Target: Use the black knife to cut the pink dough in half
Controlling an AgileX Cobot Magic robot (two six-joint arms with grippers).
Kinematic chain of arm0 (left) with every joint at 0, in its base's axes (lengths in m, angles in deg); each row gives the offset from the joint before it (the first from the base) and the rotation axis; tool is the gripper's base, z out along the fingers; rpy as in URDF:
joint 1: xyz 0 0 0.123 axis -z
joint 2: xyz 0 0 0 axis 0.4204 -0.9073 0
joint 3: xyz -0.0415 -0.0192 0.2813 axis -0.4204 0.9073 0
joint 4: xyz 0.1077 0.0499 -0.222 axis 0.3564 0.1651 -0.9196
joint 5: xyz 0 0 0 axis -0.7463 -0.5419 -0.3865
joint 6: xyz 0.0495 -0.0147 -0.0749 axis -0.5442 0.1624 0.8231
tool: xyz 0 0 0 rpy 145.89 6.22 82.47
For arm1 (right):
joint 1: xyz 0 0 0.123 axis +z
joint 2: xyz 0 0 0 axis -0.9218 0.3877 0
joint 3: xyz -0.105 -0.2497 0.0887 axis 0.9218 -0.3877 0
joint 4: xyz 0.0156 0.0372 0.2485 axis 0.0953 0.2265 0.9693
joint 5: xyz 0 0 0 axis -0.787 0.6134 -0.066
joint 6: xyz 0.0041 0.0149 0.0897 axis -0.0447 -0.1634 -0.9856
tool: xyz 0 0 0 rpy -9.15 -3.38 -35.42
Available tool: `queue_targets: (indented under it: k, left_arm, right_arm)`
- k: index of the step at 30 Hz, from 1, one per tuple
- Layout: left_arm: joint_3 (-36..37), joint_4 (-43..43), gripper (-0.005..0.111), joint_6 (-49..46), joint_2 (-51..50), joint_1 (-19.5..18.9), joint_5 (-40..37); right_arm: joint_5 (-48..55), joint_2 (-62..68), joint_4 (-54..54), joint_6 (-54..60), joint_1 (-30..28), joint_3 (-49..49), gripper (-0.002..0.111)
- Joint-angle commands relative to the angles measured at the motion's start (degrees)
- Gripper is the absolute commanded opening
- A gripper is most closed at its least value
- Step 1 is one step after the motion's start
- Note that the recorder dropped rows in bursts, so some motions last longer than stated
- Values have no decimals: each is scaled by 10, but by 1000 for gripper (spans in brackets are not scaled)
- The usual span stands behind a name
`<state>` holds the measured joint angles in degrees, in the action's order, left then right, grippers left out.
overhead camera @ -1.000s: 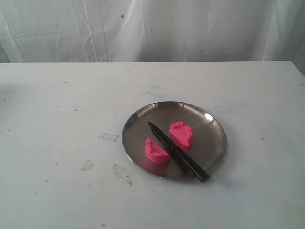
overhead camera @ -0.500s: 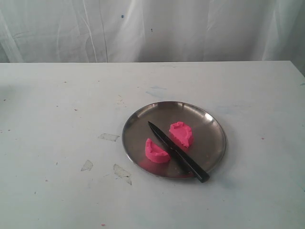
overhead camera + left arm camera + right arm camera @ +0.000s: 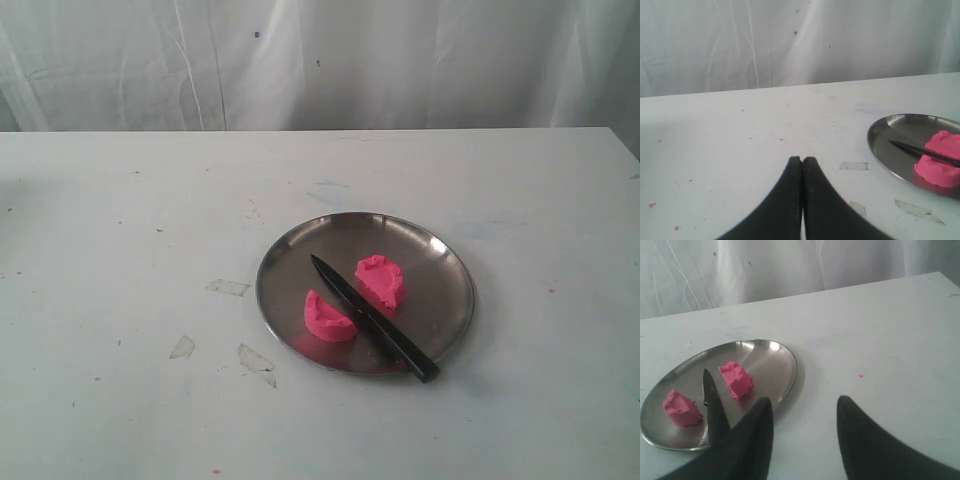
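Note:
The pink dough lies in two half-round chunks on a round steel plate (image 3: 440, 270): one chunk (image 3: 328, 318) at the front left, the other (image 3: 381, 280) further back. Between them rests the black knife (image 3: 370, 317), its tip toward the plate's middle and its handle over the front right rim. Neither arm shows in the exterior view. In the left wrist view my left gripper (image 3: 802, 159) is shut and empty over bare table, with the plate (image 3: 885, 150) off to one side. My right gripper (image 3: 804, 401) is open with nothing between its fingers, beside the plate (image 3: 785, 360).
The white table (image 3: 120, 250) carries scuffs and torn tape scraps (image 3: 229, 287) left of the plate. A white curtain (image 3: 320, 60) hangs behind the table's far edge.

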<state>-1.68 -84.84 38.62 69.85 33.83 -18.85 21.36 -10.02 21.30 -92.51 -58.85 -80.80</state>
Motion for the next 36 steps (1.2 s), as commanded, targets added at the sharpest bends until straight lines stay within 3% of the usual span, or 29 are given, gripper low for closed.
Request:
queue_targets:
  k: [1, 11, 36]
  left_arm:
    - [28, -15, 0, 8, 31, -5, -3]
    - [28, -38, 0, 5, 31, -106, -31]
    - [28, -38, 0, 3, 31, -110, -31]
  right_arm:
    - [0, -3, 1, -1, -4, -3, 39]
    - [0, -3, 1, -1, -4, -3, 39]
    - [0, -3, 1, -11, -4, -3, 39]
